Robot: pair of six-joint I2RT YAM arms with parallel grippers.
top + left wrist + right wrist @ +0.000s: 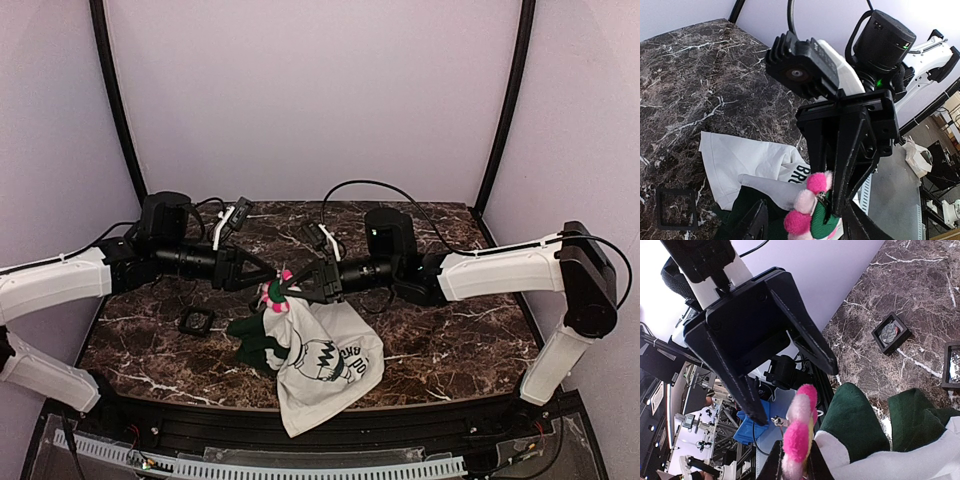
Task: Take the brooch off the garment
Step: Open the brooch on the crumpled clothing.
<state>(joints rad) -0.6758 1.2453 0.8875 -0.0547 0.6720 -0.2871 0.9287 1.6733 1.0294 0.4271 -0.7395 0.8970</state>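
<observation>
A fixed overhead view looks down from above and behind both arm bases, far enough back to take in the whole marble tabletop (450, 330). Each wrist view sits close behind its own gripper and faces the opposite one: the left wrist sees the right gripper (829, 212), the right wrist the left gripper (796, 395). All three views share the brooch (275, 290) and garment (330, 365).

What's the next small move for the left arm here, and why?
Probably close the left gripper on the brooch. Its jaws stand open with the pink petals between them, and the right gripper is shut on the brooch at its green middle beside the pin, so the brooch seems braced for the grasp.
</observation>
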